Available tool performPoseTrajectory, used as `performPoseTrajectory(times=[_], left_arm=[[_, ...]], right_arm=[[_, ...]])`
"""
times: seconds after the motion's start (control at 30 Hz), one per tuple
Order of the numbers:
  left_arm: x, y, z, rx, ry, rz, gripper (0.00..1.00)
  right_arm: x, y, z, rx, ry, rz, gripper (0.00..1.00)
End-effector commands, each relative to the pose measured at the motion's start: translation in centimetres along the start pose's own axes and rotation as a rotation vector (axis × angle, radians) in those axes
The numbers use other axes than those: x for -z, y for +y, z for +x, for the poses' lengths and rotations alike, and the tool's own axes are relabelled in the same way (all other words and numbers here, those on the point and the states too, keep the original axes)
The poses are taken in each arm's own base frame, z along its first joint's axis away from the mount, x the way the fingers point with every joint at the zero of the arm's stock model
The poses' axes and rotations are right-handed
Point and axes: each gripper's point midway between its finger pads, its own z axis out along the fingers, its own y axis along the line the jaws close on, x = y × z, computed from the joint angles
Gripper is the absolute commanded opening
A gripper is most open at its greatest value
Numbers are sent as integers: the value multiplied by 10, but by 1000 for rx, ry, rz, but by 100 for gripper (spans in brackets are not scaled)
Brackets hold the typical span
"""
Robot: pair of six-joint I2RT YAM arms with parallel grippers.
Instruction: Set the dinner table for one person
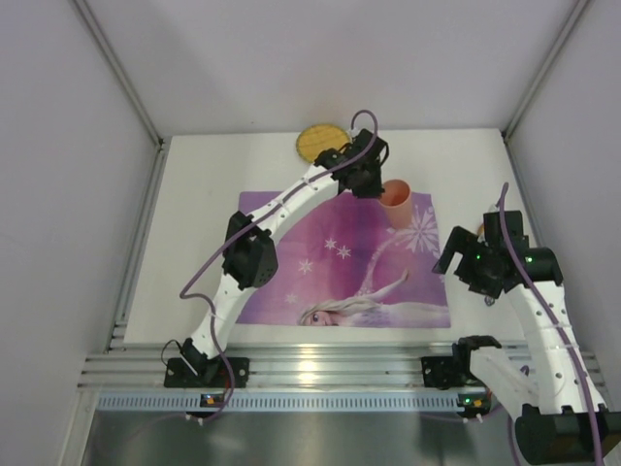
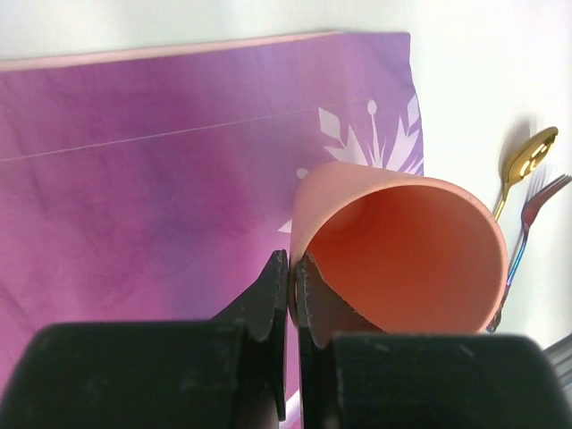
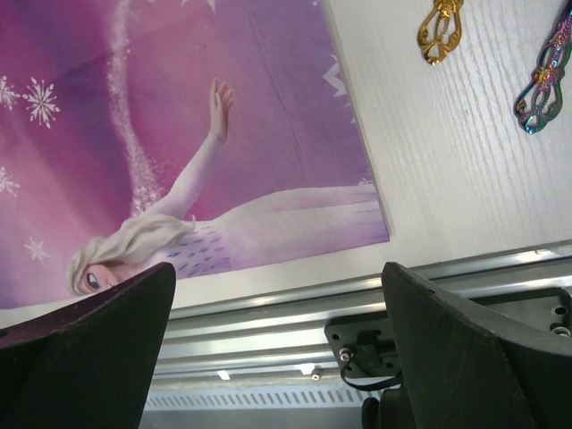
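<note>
My left gripper (image 2: 292, 284) is shut on the rim of a salmon-pink cup (image 2: 402, 255), one finger inside the wall and one outside. From above, that gripper (image 1: 373, 181) holds the cup (image 1: 396, 202) over the far right part of the purple printed placemat (image 1: 340, 262), which lies on the white dinner table (image 1: 204, 223). A yellow plate (image 1: 320, 143) sits on the table behind the placemat. My right gripper (image 3: 277, 268) is open and empty, and it hangs by the placemat's right edge (image 1: 456, 260). A gold spoon (image 2: 527, 161) and an iridescent fork (image 2: 536, 206) lie right of the placemat (image 2: 179, 161).
The gold spoon handle (image 3: 440, 31) and the iridescent fork handle (image 3: 545, 89) rest on bare white table (image 3: 465, 179) beside the placemat (image 3: 179, 134). An aluminium rail (image 1: 320, 369) with both arm bases runs along the near edge. Grey walls enclose the table on three sides.
</note>
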Motion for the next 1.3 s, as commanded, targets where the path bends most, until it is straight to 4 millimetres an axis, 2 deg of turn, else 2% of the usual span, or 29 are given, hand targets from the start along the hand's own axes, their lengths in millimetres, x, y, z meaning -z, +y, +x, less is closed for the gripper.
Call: performPoseTrajectory(times=[0.0, 0.2, 0.33, 0.37, 0.5, 0.53, 0.57, 0.6, 0.67, 0.7, 0.73, 0.77, 0.8, 0.87, 0.9, 0.93, 0.97, 1.0, 1.03, 1.1, 1.13, 1.17, 1.2, 1.23, 1.27], left_arm=[[7, -17, -26, -20, -98, 40, 0], [-5, -11, -9, -100, -63, 7, 4], [-7, -19, 0, -126, -53, 20, 23], [-5, -22, -1, -132, -60, 26, 31], [6, -35, -9, -127, -86, 70, 47], [18, -42, -19, -122, -114, 98, 55], [19, -42, -19, -124, -114, 98, 56], [30, -49, -26, -122, -135, 118, 61], [42, -56, -35, -119, -156, 154, 66], [55, -62, -41, -118, -173, 180, 68], [60, -62, -45, -112, -177, 191, 84], [67, -67, -48, -105, -172, 235, 92], [82, -71, -56, -101, -192, 261, 96], [93, -66, -68, -81, -201, 289, 98], [112, -70, -79, -76, -227, 331, 98], [114, -61, -82, -65, -225, 328, 98], [119, -38, -101, -30, -251, 308, 98], [141, -30, -121, -9, -310, 330, 98], [132, 16, -132, 51, -300, 285, 98], [148, 52, -154, 126, -353, 284, 98], [143, 96, -168, 178, -378, 240, 98], [145, 114, -176, 199, -392, 224, 98], [137, 132, -179, 215, -388, 202, 98], [136, 158, -189, 241, -399, 182, 98], [130, 171, -192, 253, -393, 177, 98]], right_arm=[[8, -11, 2, 5, -7, 42, 100], [7, -14, 5, 10, 1, 49, 100], [6, -15, 6, 10, 2, 51, 100], [6, -14, 6, 11, 3, 50, 100], [5, -15, 7, 10, 3, 53, 100], [5, -15, 7, 8, 0, 52, 100], [5, -15, 7, 8, 0, 52, 100], [5, -16, 7, 7, -1, 53, 100], [5, -16, 8, 6, -1, 51, 100], [4, -16, 8, 6, -1, 51, 100], [5, -16, 8, 6, -4, 49, 100], [5, -15, 7, 3, -9, 48, 100], [5, -16, 7, 4, -10, 48, 100], [5, -15, 6, 3, -13, 46, 100], [5, -15, 6, 1, -14, 47, 100], [5, -15, 5, 3, -14, 46, 100], [6, -14, 4, 2, -21, 45, 100], [6, -14, 3, 0, -24, 44, 100], [7, -14, 3, 2, -24, 45, 100], [8, -13, 1, 2, -33, 44, 100], [8, -13, 1, 2, -34, 43, 100], [8, -13, 0, 3, -32, 43, 100], [8, -13, 0, 2, -33, 45, 100], [8, -13, -1, 4, -31, 45, 100], [8, -12, -1, 5, -28, 46, 100]])
